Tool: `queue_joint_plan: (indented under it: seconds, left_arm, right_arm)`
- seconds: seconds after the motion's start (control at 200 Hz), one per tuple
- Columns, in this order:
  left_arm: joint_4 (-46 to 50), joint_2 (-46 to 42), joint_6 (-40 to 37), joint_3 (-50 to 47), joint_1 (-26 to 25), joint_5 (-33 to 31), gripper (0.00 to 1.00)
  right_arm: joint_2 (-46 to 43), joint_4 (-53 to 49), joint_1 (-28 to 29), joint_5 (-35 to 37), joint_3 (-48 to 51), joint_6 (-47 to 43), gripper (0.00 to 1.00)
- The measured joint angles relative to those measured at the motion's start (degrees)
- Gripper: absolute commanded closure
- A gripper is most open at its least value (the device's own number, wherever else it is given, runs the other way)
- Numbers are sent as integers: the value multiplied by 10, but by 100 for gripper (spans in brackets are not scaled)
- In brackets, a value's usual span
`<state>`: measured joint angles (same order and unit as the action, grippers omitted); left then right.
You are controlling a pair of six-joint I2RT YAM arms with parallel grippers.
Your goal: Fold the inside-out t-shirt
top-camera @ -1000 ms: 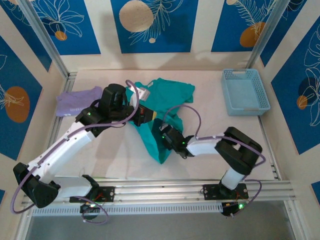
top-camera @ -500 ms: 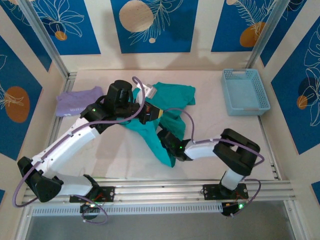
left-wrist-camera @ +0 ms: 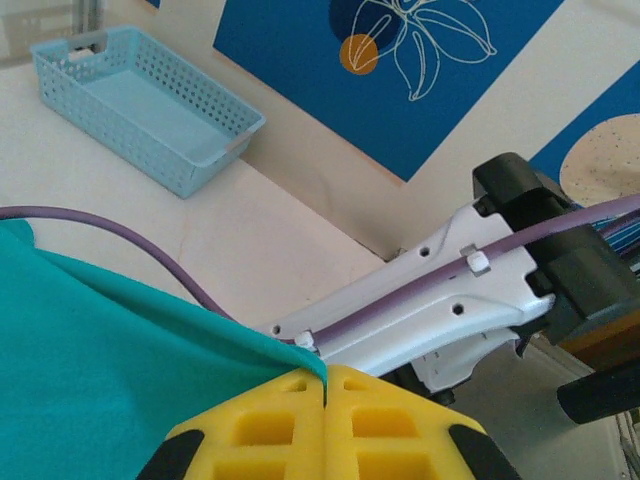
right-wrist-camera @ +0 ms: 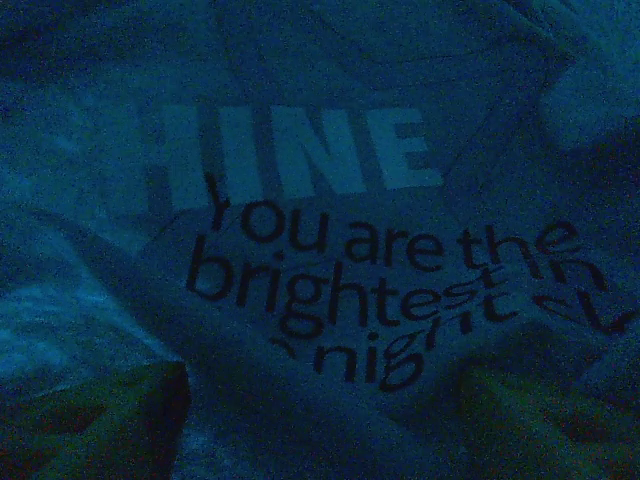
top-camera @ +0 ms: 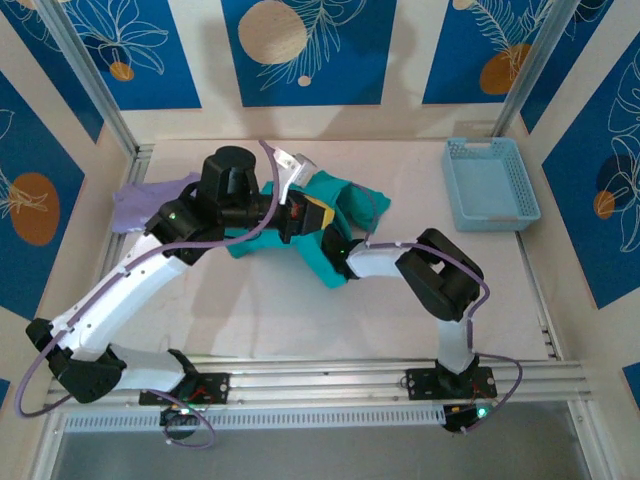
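Teal cotton of the inside-out t-shirt (top-camera: 350, 200) lies bunched in the middle of the bench (top-camera: 300, 320), between both arms. My left tool (left-wrist-camera: 325, 385) is closed and pinches an edge of the fabric. The right tool (right-wrist-camera: 320, 425) has its fingers (right-wrist-camera: 90, 410) apart, under the cloth I think, with the print readable before its camera. To do this well, I should hold the left pinch firm, take the printed layer with the right and pull slowly. The shirt's long axis runs left to right across the bench. Which end is the collar I cannot tell.
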<state>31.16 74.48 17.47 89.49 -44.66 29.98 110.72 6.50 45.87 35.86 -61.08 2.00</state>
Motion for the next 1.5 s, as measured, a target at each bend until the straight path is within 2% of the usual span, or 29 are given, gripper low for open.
queue_joint_plan:
  seconds: [0.185, 0.43, 0.655, 0.895, 1.28, 1.345, 1.43, 1.5]
  left_arm:
    - [14, 0, -14, 7, 0, 0, 100]
    - [18, 0, -29, 4, -4, -9, 100]
    - [35, -1, -34, 2, -4, -16, 100]
    - [49, -17, -51, 19, -3, -38, 100]
    - [58, -21, -71, 85, 3, -106, 100]
    - [58, -21, -72, 85, 4, -115, 100]
    - [54, -23, -73, 81, 7, -133, 100]
    - [41, -35, -75, 64, 7, -154, 100]
  right_arm:
    - [-13, -21, 0, -17, -9, 5, 29]
    - [-69, 16, 0, -78, 14, -27, 29]
    - [-20, 4, -9, -75, -44, -60, 29]
    - [62, -113, -44, -78, -153, -43, 27]
    - [96, -255, -63, -122, -229, 10, 25]
    - [107, -268, -69, -131, -242, 14, 33]
    - [117, -272, -76, -153, -249, 17, 62]
    - [117, -274, -80, -164, -249, 20, 80]
